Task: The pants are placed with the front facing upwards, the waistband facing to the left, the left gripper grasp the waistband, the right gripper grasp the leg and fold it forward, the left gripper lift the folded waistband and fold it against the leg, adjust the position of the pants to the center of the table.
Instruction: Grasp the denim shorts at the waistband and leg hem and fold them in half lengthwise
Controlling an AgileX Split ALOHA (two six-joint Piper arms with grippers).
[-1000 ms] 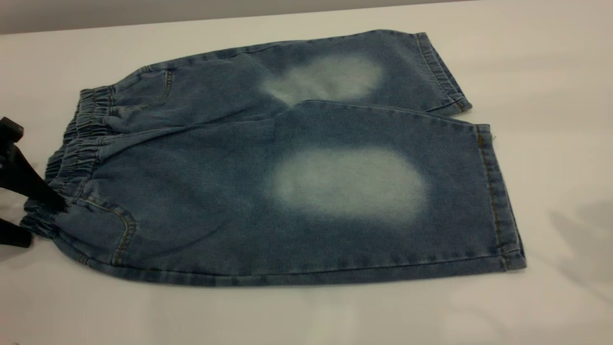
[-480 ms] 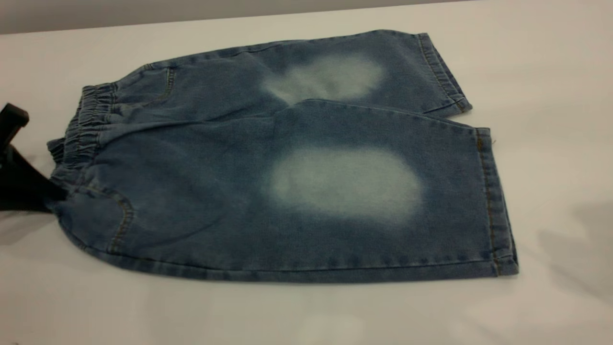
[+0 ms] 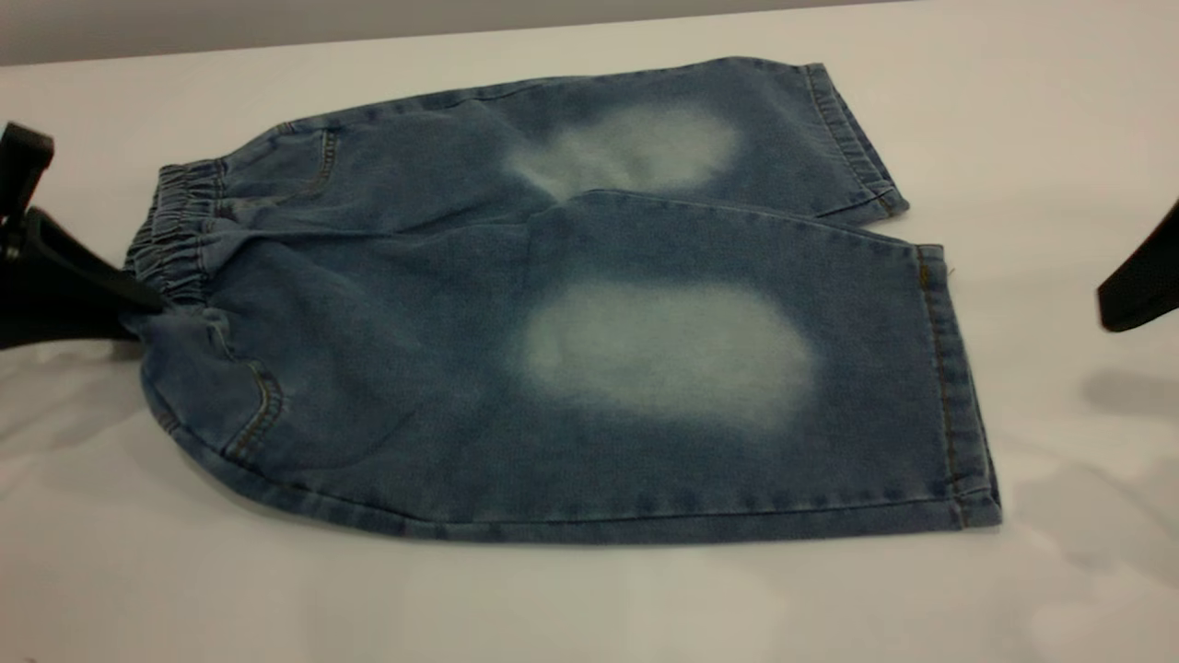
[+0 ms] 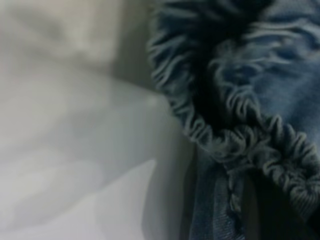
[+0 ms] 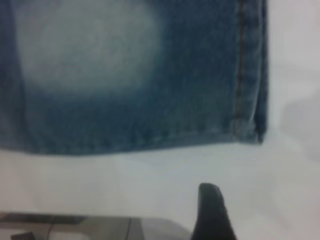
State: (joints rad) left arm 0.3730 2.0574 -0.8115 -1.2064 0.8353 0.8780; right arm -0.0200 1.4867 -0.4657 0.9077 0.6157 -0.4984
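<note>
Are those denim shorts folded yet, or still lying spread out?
Spread out: both legs of the pants lie flat, side by side, on the table.

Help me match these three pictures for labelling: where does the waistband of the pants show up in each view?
Exterior view: the waistband is at the pants' left end, with the left gripper at it.
Left wrist view: the waistband fills the right side as a puckered curve, seen close.
Right wrist view: not in it; only the leg hem and the right gripper's finger show.
Shared landmark: the white table.
</note>
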